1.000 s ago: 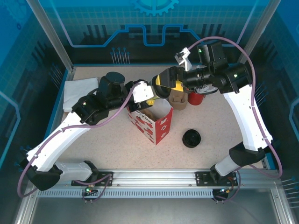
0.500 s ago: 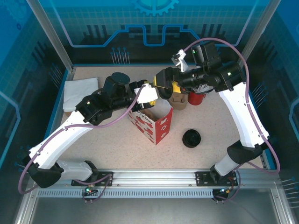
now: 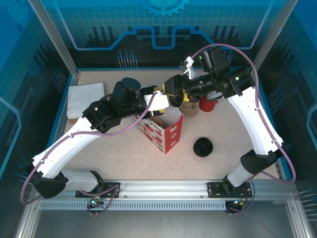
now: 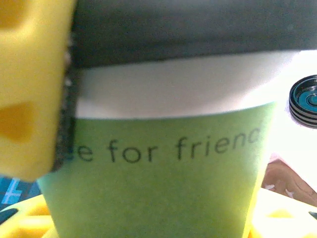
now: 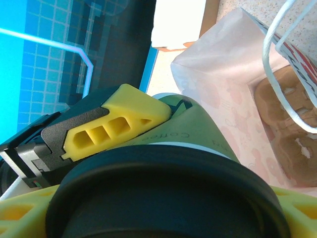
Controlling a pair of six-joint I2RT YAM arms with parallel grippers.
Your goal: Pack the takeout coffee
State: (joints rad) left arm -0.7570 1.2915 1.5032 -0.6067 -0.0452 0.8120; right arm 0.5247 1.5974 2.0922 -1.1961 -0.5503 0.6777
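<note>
One takeout coffee (image 4: pixel 163 163) clamped in left hand (image 3: pixel 163 99) — right hand (image 3: pixel 173 91) closing on it too.

Black-lidded takeout coffee (image 5: pixel 173 191) beside an open paper bag (image 5: pixel 218 94).

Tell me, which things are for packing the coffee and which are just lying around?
For the job: takeout coffee; red-and-white paper bag.
Lying about: loose black lid; red cup; stack of tan cups; white napkins.
</note>
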